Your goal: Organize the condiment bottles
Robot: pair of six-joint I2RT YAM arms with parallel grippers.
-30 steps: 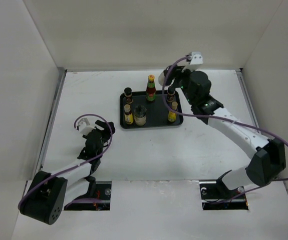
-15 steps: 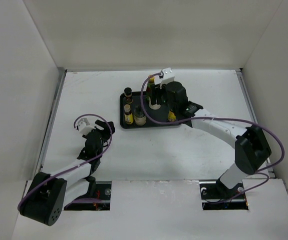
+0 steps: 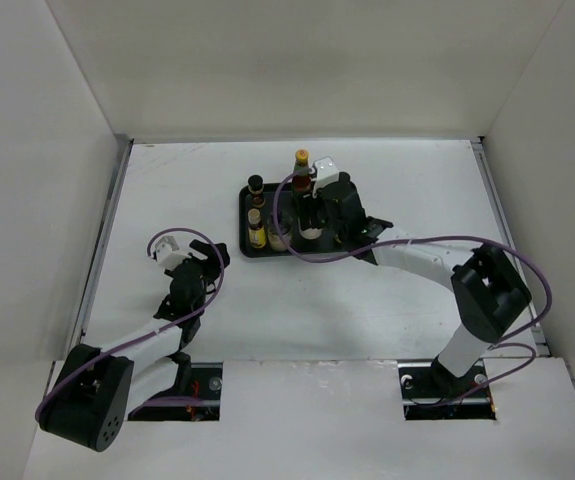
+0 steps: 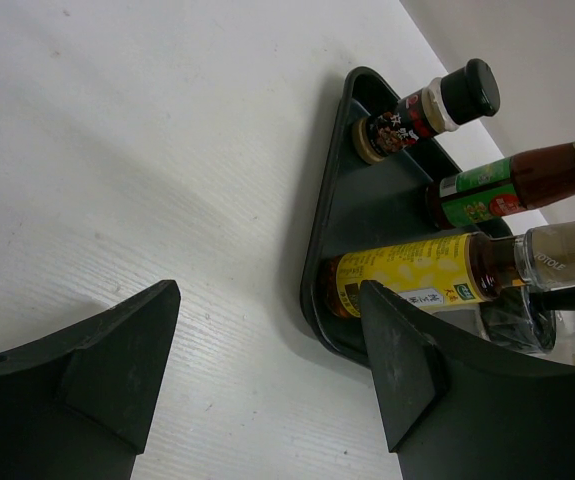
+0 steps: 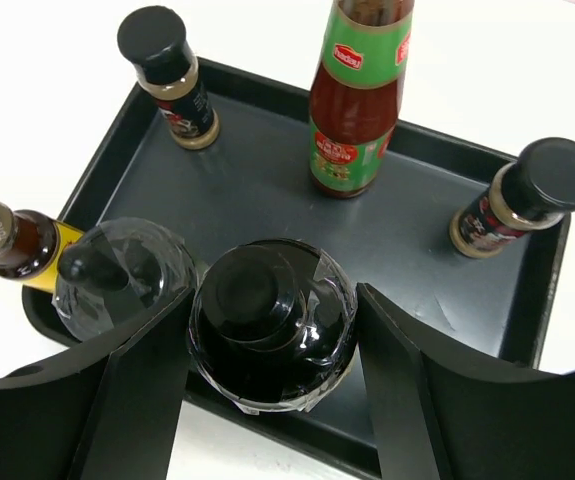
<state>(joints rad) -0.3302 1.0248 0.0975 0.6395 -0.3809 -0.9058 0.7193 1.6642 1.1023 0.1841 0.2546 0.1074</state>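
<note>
The white surface [image 3: 387, 310] shows a faint wood grain and is walled by white panels on its left, far and right sides. A dark rectangular tray [image 3: 244, 222] with rounded corners and a raised rim lies flat on it, towards the far middle, long sides running left to right. Two dark cut-outs [image 3: 182, 392] sit in the near edge.

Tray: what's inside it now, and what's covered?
Visible: red sauce bottle, two black-capped bottles, yellow-labelled bottle, clear-lidded jar, and a dark jar between the right gripper's fingers. From above, the right arm hides the tray's right side.
</note>
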